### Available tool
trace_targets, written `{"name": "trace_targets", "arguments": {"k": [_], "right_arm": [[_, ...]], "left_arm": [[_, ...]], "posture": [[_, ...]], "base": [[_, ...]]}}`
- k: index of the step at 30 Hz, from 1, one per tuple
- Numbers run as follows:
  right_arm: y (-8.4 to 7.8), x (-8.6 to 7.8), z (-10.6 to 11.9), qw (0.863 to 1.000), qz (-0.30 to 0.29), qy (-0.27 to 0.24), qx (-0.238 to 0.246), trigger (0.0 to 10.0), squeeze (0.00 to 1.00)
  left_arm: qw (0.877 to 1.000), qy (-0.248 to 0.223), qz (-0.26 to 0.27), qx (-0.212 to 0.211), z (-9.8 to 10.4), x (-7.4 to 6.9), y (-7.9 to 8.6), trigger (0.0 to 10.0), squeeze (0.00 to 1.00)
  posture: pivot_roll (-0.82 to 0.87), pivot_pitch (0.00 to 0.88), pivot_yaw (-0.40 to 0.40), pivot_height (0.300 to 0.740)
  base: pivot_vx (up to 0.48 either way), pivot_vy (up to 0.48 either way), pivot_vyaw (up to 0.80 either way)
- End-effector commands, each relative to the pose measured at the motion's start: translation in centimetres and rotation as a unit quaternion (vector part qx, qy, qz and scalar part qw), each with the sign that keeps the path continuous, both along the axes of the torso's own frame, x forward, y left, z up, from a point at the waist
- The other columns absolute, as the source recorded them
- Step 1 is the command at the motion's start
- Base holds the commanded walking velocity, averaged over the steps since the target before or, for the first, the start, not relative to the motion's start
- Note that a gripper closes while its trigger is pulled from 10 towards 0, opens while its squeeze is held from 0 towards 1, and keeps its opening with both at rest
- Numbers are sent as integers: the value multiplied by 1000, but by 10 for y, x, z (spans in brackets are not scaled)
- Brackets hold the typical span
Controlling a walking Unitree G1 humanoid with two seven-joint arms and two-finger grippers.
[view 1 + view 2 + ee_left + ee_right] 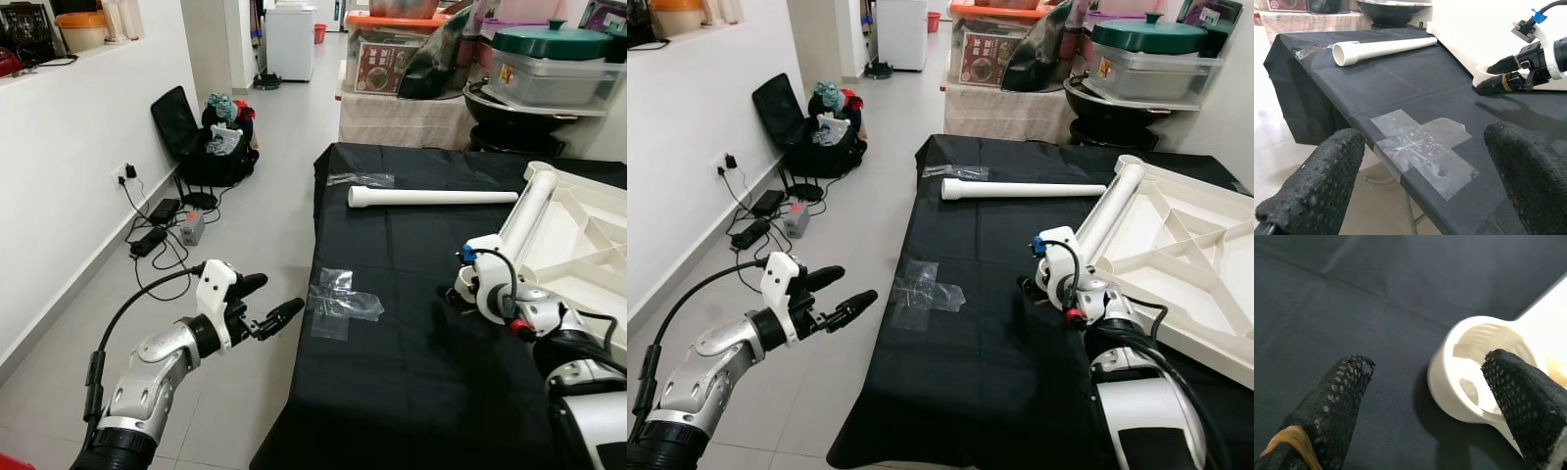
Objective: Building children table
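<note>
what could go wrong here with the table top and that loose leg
The loose table leg is round and lies unrestrained on the black cloth; a nudge could roll it off. The right tool is open by the upturned tabletop's corner socket and could shove it. The left tool hangs open off the table edge.

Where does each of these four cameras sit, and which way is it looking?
Left eye, right eye: on the head, looking forward and down at the black table; both arms show.
Left wrist: behind the left end effector, looking across the table's clear tape patch to the loose white leg.
Right wrist: behind the right end effector, above the tabletop's corner socket.
Left wrist and eyes share the loose white leg.
</note>
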State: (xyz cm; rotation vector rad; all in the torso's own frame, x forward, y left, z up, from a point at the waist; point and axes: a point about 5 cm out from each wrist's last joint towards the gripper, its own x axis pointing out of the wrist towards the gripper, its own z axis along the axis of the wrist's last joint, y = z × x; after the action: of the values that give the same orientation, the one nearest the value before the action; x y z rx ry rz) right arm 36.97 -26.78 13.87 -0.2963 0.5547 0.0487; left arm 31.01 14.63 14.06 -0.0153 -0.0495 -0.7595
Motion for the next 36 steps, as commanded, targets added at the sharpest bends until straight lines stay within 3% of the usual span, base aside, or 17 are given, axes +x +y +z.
{"name": "trace_targets", "arguments": {"k": [1,11,12,20,23,24,29,31,32,33,34,36], "right_arm": [[7,1,-4,1000,25,12,-5,10000,0],[15,-3,-19,996,56,63,-29,10000,0],[16,-5,-23,995,63,75,-31,0,0],[14,-9,-28,992,82,89,-31,0,0],[10,-18,-33,982,145,117,-33,0,0],[5,-28,-36,973,180,137,-46,0,0],[-2,-46,-42,953,232,177,-75,0,0],[-17,-58,-43,947,230,195,-110,0,0],[-17,-58,-43,947,230,195,-110,0,0],[-41,-66,-41,952,187,203,-130,0,0],[-51,-67,-38,959,158,197,-129,0,0],[-51,-67,-38,959,158,197,-129,0,0]], "left_arm": [[1000,3,-2,5,0,-1,1,10000,0],[1000,4,-3,5,-1,-1,-1,10000,0],[1000,5,-1,7,-2,-1,-1,10000,0],[1000,6,2,9,-2,-2,0,10000,0],[1000,7,3,9,-3,-2,0,10000,0],[1000,8,3,10,-3,-2,1,10000,0],[1000,9,3,11,-4,-2,1,10000,0],[1000,9,3,11,-4,-2,1,10000,0],[1000,9,3,11,-4,-2,1,10000,0],[1000,10,2,11,-5,-2,0,10000,0],[1000,10,1,11,-5,-2,0,10000,0],[1000,10,1,11,-5,-2,0,10000,0]], "posture": [[46,0,-61,740],[40,0,-69,740],[42,0,-75,740],[39,0,-77,740],[34,0,-78,740],[25,0,-74,740],[20,0,-73,740],[10,0,-69,740],[10,0,-69,740],[-3,0,-63,740],[-6,0,-61,740],[-6,0,-61,740]], "base": [[0,0,0],[0,0,0],[0,0,0],[0,0,0],[0,0,0],[0,0,0],[0,0,0],[0,0,0],[0,0,0],[0,0,0],[0,0,0],[0,0,0]]}}
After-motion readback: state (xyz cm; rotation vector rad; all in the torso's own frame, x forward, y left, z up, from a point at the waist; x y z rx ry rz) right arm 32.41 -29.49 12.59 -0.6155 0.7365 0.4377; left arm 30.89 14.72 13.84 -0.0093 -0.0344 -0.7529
